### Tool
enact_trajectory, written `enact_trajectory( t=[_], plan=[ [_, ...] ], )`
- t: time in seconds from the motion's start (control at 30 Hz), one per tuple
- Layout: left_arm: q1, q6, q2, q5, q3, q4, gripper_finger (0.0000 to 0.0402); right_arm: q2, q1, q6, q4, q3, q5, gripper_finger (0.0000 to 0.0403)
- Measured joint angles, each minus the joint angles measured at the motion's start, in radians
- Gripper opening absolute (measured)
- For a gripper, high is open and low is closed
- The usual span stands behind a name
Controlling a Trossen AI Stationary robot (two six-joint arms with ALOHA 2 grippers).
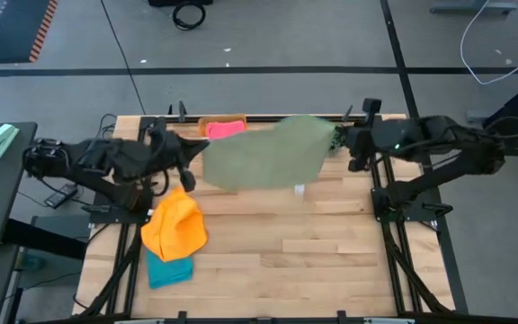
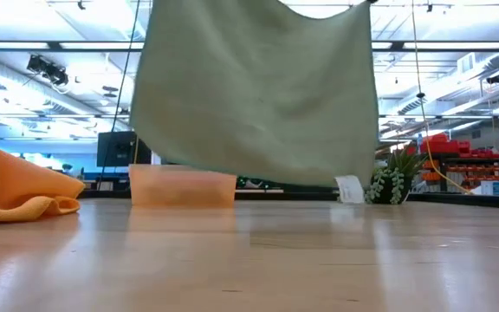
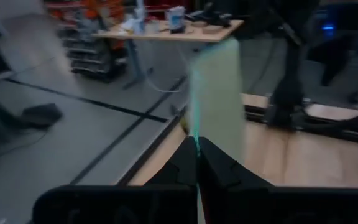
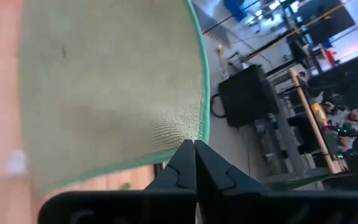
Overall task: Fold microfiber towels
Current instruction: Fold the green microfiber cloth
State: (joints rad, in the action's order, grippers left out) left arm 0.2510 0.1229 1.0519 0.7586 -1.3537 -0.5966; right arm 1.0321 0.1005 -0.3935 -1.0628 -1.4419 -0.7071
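Left gripper [image 3: 197, 163]: jaws closed on one top corner of the sage green towel [image 1: 263, 153]. The towel hangs spread over the table's [image 1: 331, 261] far half, its long axis running left to right between the arms, its lower edge clear of the wood. Judged light, limp, non-slippery; corners are the sound hold. Right gripper [image 4: 194, 163]: jaws closed on the opposite corner.

towel [image 1: 263, 153] hanging between my left gripper [image 1: 196, 162] and right gripper [image 1: 342, 139] over table's [image 1: 331, 252] far edge, tray [image 1: 223, 126] behind it, two towels [image 1: 174, 236] front-left
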Motion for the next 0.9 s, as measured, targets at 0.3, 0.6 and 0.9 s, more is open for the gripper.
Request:
enact_trajectory(
  t=[0.3, 0.6, 0.9],
  plan=[
    [0.042, 0.259, 0.071, -0.366, 0.107, -0.075, 0.0006, 0.011, 0.166, 0.423, -0.143, 0.073, 0.372, 0.0000],
    [0.324, 0.687, 0.256, -0.383, 0.629, 0.582, 0.0006, 0.069, 0.631, 0.970, 0.417, 0.704, 0.470, 0.0000],
    [0.402, 0.972, 0.422, -0.379, 0.761, 0.801, 0.0007, 0.254, 0.770, 1.303, 0.663, 0.804, 0.452, 0.0002]
  ],
)
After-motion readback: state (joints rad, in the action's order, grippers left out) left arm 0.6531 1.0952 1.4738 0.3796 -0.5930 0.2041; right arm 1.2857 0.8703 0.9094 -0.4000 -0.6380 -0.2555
